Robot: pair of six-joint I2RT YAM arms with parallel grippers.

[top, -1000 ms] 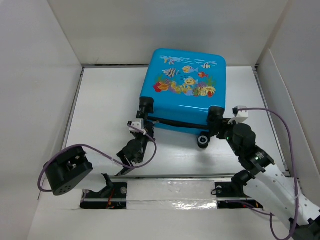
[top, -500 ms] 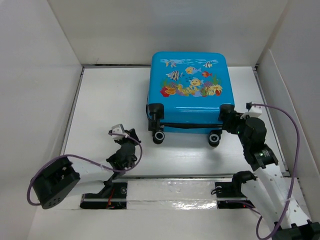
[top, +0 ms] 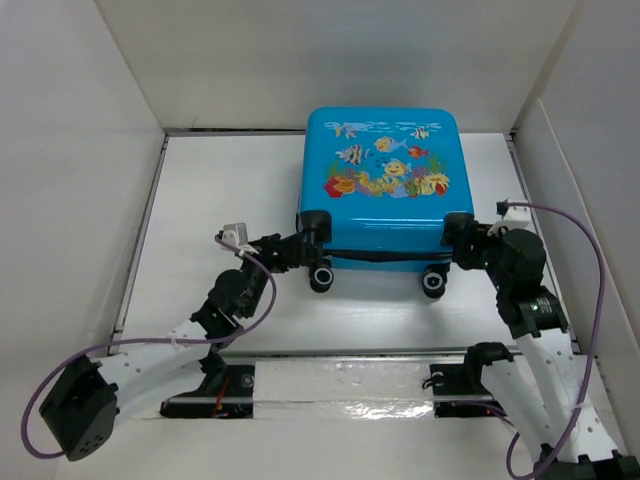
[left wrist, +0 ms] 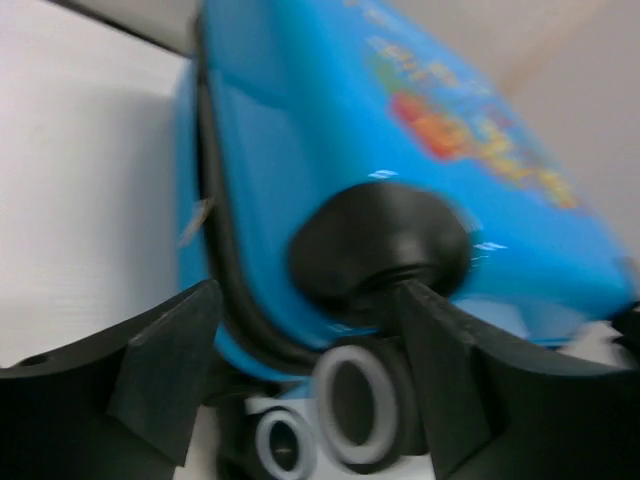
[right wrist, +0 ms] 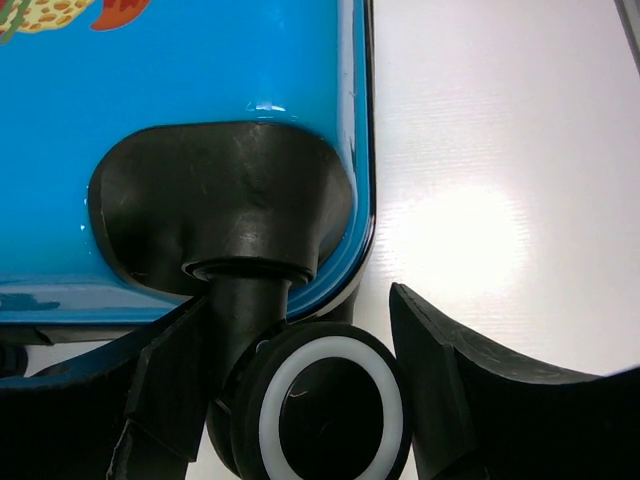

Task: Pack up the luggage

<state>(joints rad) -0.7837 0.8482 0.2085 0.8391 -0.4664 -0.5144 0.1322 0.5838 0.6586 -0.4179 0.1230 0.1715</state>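
The luggage (top: pixel 380 195) is a bright-blue suitcase with fish print. It lies flat and closed at the back middle of the table, with its wheels toward me. My left gripper (top: pixel 304 243) stands open at the near left corner. In the left wrist view (left wrist: pixel 308 300) its fingers straddle the black caster housing and a grey-rimmed wheel (left wrist: pixel 365 400), blurred. My right gripper (top: pixel 462 238) is at the near right corner. In the right wrist view (right wrist: pixel 300 305) it is open around the white-rimmed wheel (right wrist: pixel 330 410), with the blue shell (right wrist: pixel 200 70) above.
White walls close in the table on the left (top: pixel 70 200), the back and the right (top: pixel 575 190). A taped strip (top: pixel 340 385) with both arm bases runs along the near edge. Purple cables loop beside each arm.
The left arm has risen a little beside the suitcase's left wheel, and its jaws have opened. The suitcase has squared up and slid slightly right. The right gripper stays at the right wheel.
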